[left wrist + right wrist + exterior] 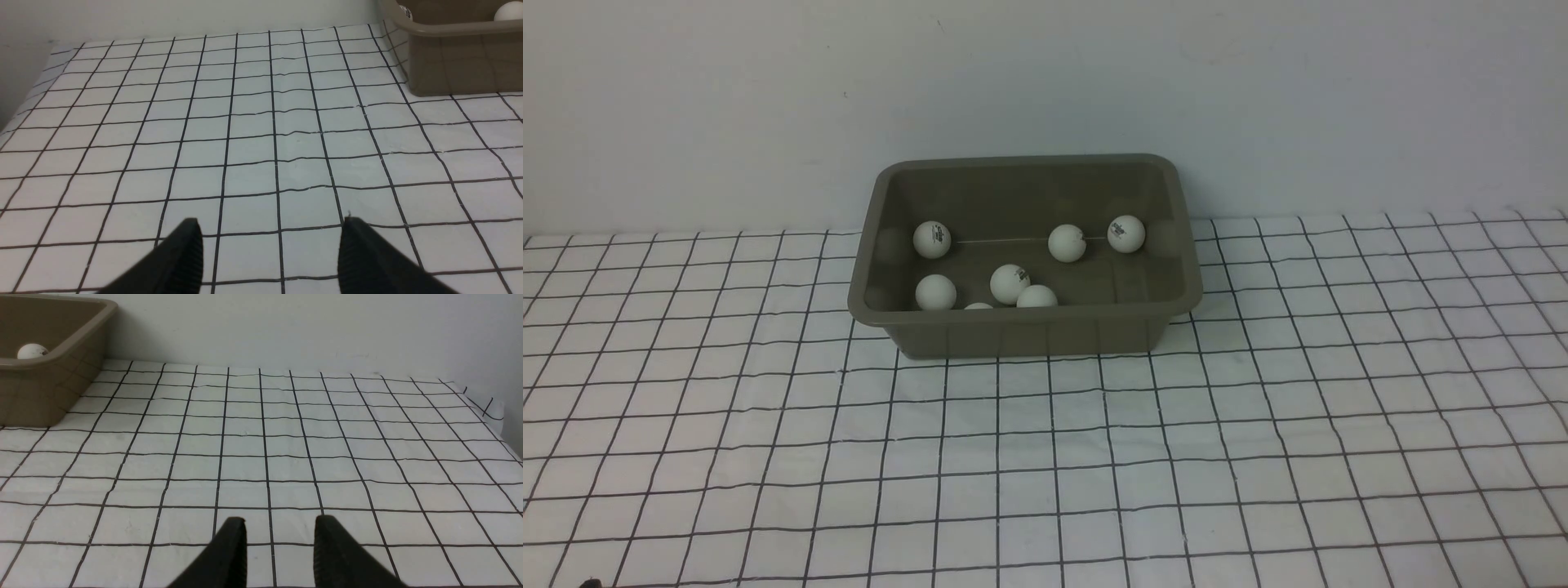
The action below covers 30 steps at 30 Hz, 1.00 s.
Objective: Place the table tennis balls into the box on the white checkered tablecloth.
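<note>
The olive-grey box (1025, 314) stands on the white checkered tablecloth (1045, 457) near the back wall. Several table tennis balls lie inside it, among them one at the back left (932, 239), one at the back right (1126, 233) and one near the middle (1009, 283). Neither gripper shows in the front view. My left gripper (271, 222) hangs open over bare cloth, with the box (461, 61) well off to one side. My right gripper (280, 520) is drawn in to a narrow gap and holds nothing, far from the box (45, 388).
A plain pale wall (1045, 82) rises right behind the box. The cloth's far right corner (486, 408) drops off at the table edge. No loose balls show on the cloth in any view.
</note>
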{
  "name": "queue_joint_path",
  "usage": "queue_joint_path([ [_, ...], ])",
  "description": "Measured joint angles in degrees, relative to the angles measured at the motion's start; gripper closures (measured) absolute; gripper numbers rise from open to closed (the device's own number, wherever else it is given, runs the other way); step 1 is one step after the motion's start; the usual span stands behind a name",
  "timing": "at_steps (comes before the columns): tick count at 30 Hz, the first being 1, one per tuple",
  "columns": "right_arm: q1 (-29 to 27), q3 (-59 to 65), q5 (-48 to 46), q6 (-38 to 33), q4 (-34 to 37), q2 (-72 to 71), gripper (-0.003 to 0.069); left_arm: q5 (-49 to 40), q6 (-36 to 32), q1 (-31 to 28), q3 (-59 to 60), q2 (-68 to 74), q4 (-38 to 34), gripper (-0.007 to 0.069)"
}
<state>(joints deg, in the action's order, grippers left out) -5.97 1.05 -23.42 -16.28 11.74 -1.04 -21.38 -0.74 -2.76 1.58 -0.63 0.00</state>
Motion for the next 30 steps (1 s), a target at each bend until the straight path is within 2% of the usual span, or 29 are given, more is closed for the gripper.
queue_joint_path([
  [23, 0.14, 0.0, 0.0, 0.07, 0.0, 0.0, 0.0435, -0.06, -0.59, 0.0, 0.0, 0.0, 0.0, 0.022],
  [30, 2.12, 0.0, 0.0, 2.46, -0.01, 0.0, 0.0435, -0.12, -0.59, 0.0, 0.0, 0.0, 0.0, 0.022],
])
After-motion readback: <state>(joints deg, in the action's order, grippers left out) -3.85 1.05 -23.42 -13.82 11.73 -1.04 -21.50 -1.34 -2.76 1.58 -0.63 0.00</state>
